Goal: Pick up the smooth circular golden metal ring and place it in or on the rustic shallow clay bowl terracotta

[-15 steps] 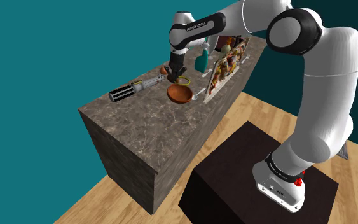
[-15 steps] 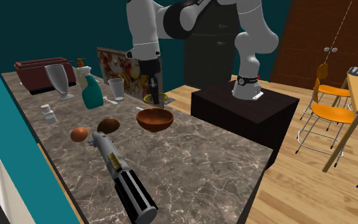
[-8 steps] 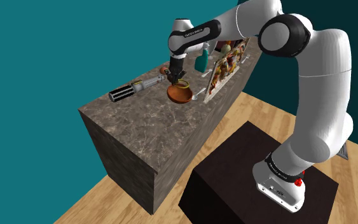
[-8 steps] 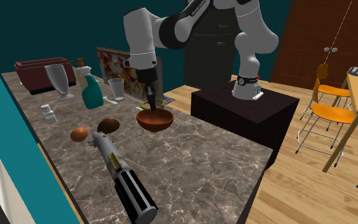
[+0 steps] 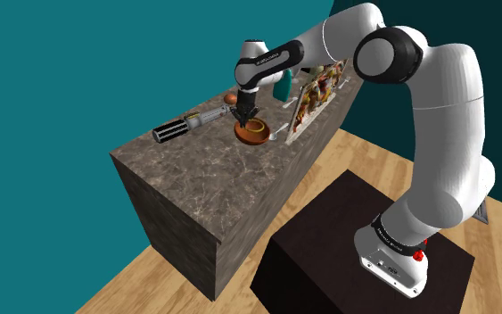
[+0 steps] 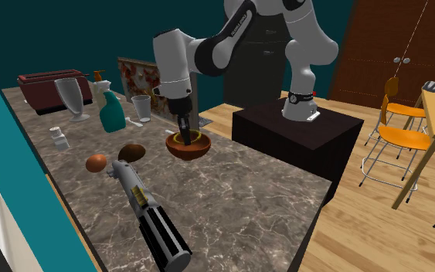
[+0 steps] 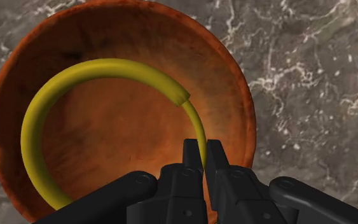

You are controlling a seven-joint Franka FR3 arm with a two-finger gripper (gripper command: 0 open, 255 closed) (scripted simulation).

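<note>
A reddish-brown clay bowl (image 7: pixel 234 83) stands on the marble counter, also seen in the shoulder view (image 5: pixel 254 134) and the second exterior view (image 6: pixel 191 148). The yellow-gold ring (image 7: pixel 75 73) lies tilted inside the bowl's hollow. My black gripper (image 7: pixel 203 149) is shut on the ring's thin edge, fingers clasping it from both sides. From outside, the gripper (image 5: pixel 244 119) (image 6: pixel 183 136) reaches down into the bowl, and the ring (image 6: pixel 178 141) shows just under the rim.
A black-and-silver sabre handle (image 6: pixel 147 216) lies near the counter's front. Two brown egg-like things (image 6: pixel 96 162) (image 6: pixel 132 151), a teal spray bottle (image 6: pixel 112 110), a cup (image 6: pixel 141 107) and a framed picture (image 5: pixel 311 98) surround the bowl. A tall glass (image 6: pixel 70 96) and a red toaster (image 6: pixel 49 81) stand further back.
The gripper has come down with the ring, from above the bowl's edge to inside the bowl. The bowl has not moved.
</note>
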